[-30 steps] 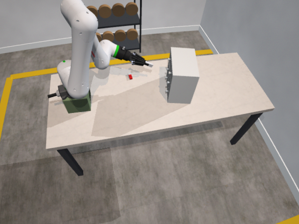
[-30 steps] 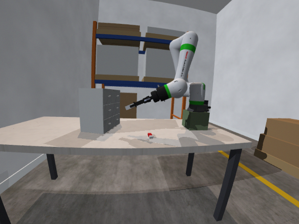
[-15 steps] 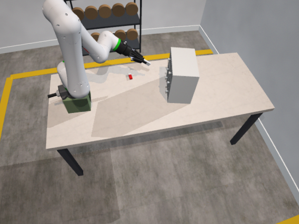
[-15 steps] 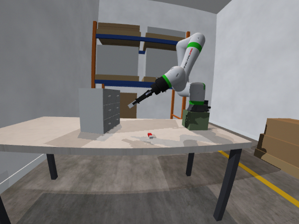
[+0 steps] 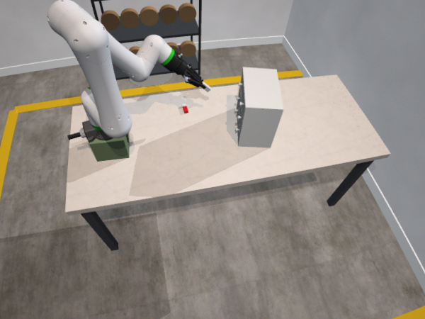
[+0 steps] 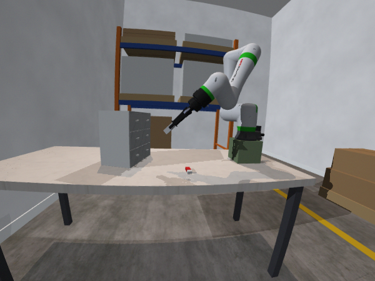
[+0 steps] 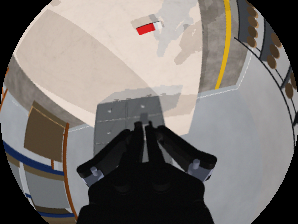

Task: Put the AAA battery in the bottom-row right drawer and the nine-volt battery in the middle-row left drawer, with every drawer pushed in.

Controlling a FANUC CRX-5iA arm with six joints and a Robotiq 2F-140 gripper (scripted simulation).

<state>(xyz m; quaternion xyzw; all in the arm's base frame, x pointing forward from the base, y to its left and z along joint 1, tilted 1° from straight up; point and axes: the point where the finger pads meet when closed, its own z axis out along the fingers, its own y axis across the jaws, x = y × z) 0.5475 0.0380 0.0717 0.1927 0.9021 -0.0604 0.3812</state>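
The small grey chest (image 5: 260, 106) stands upright on the table, its drawer fronts with small knobs facing my arm; it also shows in the exterior view (image 6: 125, 138) and the wrist view (image 7: 127, 119). All its drawers look pushed in. My gripper (image 5: 206, 87) (image 6: 167, 129) is shut and empty. It hangs in the air a short way in front of the chest's upper drawers, fingertips together (image 7: 144, 129). A small red and white block (image 5: 185, 110) (image 6: 189, 169) (image 7: 147, 28) lies on the table below and behind the gripper; I cannot tell what it is. I see no batteries.
My arm's green base block (image 5: 109, 147) stands at the table's left end. A black rack with brown rolls (image 5: 149, 15) stands behind the table. Cardboard boxes (image 6: 350, 178) lie on the floor at one side. A wall runs close behind the chest.
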